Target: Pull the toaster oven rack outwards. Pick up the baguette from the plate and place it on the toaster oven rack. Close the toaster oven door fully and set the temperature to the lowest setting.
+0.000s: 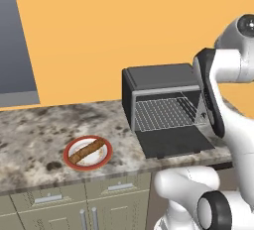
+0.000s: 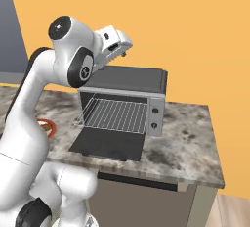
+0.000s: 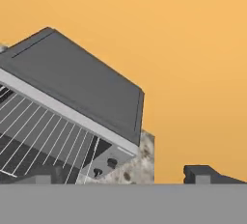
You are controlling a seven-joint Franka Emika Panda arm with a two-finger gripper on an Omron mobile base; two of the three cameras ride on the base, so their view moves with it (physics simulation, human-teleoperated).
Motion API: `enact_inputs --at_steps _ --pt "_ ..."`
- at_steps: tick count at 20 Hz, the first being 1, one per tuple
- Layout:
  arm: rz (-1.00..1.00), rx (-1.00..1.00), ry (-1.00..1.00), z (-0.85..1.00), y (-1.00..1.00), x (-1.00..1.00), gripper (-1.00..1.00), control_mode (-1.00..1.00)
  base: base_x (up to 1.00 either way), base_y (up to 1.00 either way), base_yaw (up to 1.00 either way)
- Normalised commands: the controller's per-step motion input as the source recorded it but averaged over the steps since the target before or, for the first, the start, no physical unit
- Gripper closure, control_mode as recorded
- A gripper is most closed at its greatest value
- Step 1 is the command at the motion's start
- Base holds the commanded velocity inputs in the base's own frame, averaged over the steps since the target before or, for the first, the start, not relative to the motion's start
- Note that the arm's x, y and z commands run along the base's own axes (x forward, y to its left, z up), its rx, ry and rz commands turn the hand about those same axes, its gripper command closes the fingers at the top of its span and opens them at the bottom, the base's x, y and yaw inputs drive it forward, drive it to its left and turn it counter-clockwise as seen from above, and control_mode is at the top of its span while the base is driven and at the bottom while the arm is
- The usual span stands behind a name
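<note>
The toaster oven point(image 1: 158, 78) stands on the counter with its door point(image 1: 173, 142) folded down flat in front of it. The silver wire rack point(image 1: 161, 113) lies inside the cavity. Left of the oven, the brown baguette point(image 1: 87, 150) lies across the red-rimmed plate point(image 1: 100, 160). My gripper point(image 2: 122, 50) hangs in the air higher than the oven's top, open and holding nothing. In the hand view the oven's dark top point(image 3: 77, 80), the rack point(image 3: 43, 131) and two small knobs point(image 3: 111, 162) lie below the open gripper point(image 3: 120, 177). A sliver of the plate point(image 2: 48, 125) peeks out behind my arm.
The speckled stone counter point(image 1: 34, 130) runs left of the plate, with cabinet drawers point(image 1: 49, 199) below it. The orange wall point(image 1: 99, 26) stands right behind the oven. To the oven's right the counter point(image 2: 195, 143) ends at a free edge.
</note>
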Motion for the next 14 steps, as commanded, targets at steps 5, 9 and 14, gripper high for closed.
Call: enact_inputs --at_steps 5,9,14 --pt "-0.12 0.09 0.39 -0.48 0.01 0.00 -1.00 -1.00 0.00 0.00 0.00" --pt "-0.31 0.19 -0.04 -0.46 0.15 0.00 -1.00 -1.00 0.00 0.00 0.00" --pt "-0.22 0.32 -0.15 -0.67 0.32 0.00 -1.00 -1.00 0.00 0.00 0.00"
